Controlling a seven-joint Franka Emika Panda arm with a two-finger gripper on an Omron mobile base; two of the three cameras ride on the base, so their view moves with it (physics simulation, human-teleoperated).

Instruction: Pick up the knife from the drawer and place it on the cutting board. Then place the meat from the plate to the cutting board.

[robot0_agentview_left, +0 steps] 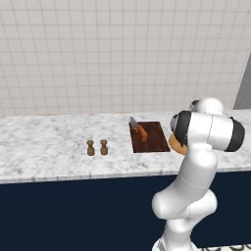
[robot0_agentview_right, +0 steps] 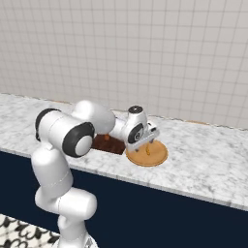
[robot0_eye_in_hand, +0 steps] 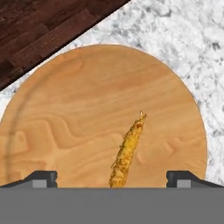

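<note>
Meat (robot0_eye_in_hand: pixel 127 153), a thin golden strip, lying on the plate (robot0_eye_in_hand: pixel 78 109), just off its middle. Directly above the plate, gripper (robot0_eye_in_hand: pixel 111 177) hovering, fingers spread wide either side of the strip, likely lining up to straddle it. Beside the plate, cutting board (robot0_agentview_left: pixel 149 137) already carrying the knife (robot0_agentview_left: pixel 138 130). Drawer step looks finished.

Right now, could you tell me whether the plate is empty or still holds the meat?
Still holding it: the meat, a thin golden strip, lies on the plate, between the open gripper tips, not gripped.
</note>
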